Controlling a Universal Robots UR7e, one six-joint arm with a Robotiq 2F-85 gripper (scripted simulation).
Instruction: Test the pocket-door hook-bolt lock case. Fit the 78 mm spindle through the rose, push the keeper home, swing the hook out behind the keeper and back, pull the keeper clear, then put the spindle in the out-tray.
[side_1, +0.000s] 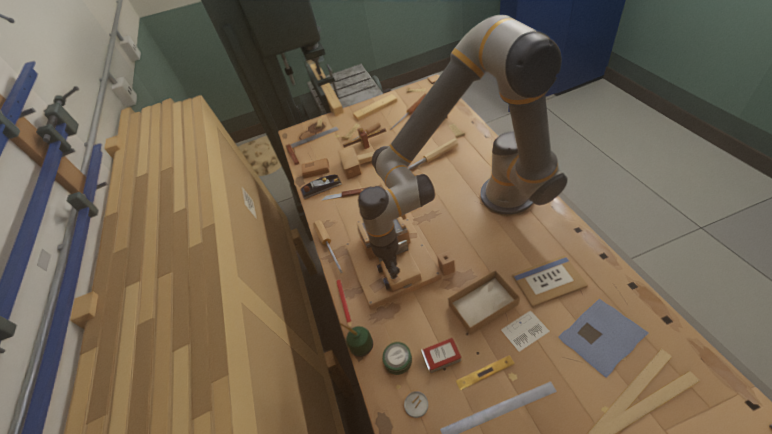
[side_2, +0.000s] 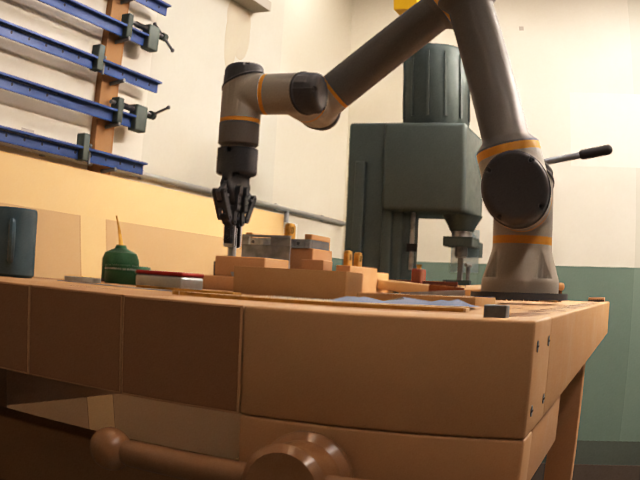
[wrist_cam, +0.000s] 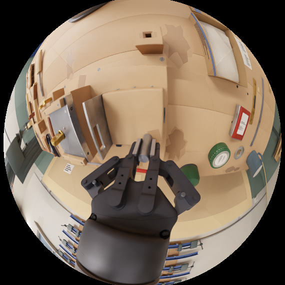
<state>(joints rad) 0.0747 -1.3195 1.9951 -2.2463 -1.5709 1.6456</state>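
Observation:
My gripper (wrist_cam: 143, 149) (side_2: 232, 243) (side_1: 392, 271) points straight down over the near end of the wooden test fixture (side_1: 397, 264). I hold a grey steel spindle (wrist_cam: 145, 150) upright between my fingers. Its lower end stands at the fixture's edge beside the raised wooden block (wrist_cam: 134, 113). The steel keeper plate (wrist_cam: 96, 127) with its slot stands on the far side of that block. Behind it sits the grey lock case (wrist_cam: 65, 130) with a brass handle (wrist_cam: 57, 138). The out-tray (side_1: 483, 300) (wrist_cam: 222, 51) lies on the bench to the right of the fixture.
The bench's left edge and a stack of wooden panels (side_1: 178, 270) run close beside the fixture. A green oil can (side_1: 358, 340) (side_2: 119, 262), a tape roll (side_1: 397, 357) and a red box (side_1: 440, 353) lie nearer the camera. A small block with a hole (side_1: 446, 264) stands by the fixture.

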